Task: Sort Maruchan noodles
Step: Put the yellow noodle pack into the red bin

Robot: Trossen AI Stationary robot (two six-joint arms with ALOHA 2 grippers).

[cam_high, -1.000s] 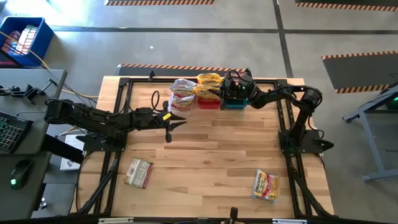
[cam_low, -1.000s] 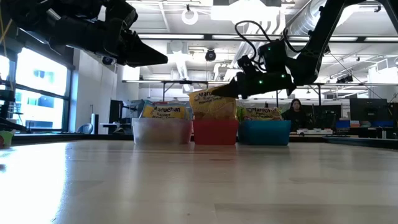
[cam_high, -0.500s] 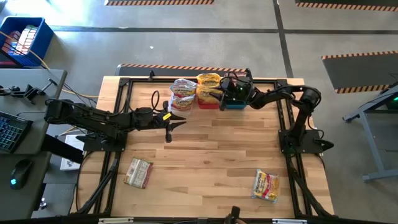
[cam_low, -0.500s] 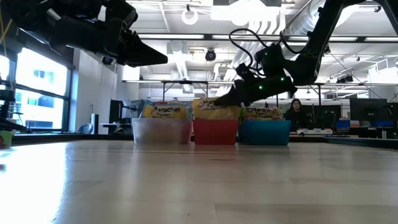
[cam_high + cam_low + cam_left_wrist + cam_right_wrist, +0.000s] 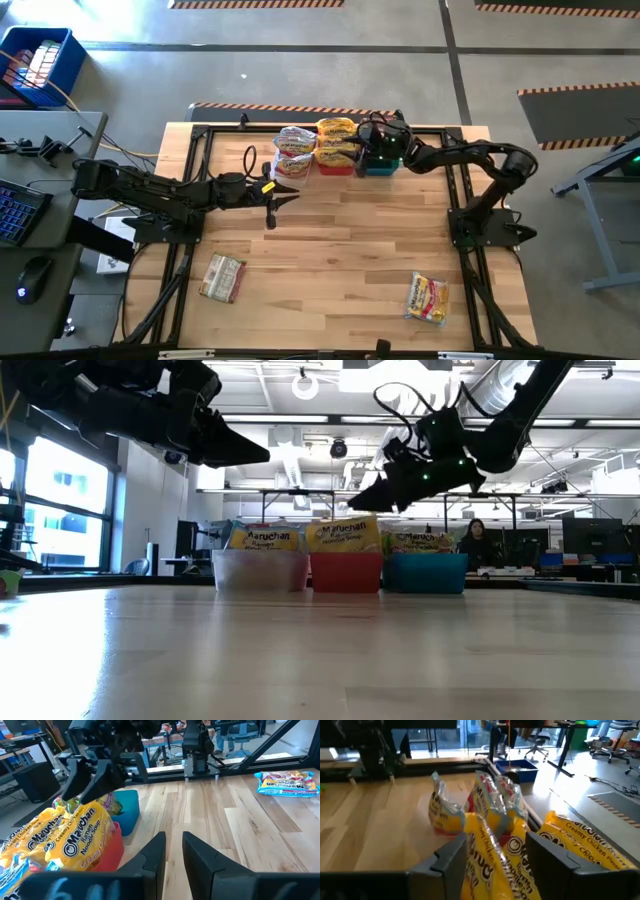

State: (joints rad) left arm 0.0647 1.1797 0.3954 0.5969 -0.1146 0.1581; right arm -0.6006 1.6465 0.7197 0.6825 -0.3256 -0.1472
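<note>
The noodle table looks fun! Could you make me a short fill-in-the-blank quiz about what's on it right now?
1. Three bins stand in a row at the table's far edge: clear, ____ and teal.
2. The right end effector hovers above the bins with its fingers ____.
3. Besides the packets in the bins, ____ noodle packets lie loose on the table: one on the left arm's side, one on the right arm's side.

Missing words: red; open; two

Three bins (image 5: 337, 165), two loose noodle packets (image 5: 223, 277) on the table (image 5: 330, 250).
</note>
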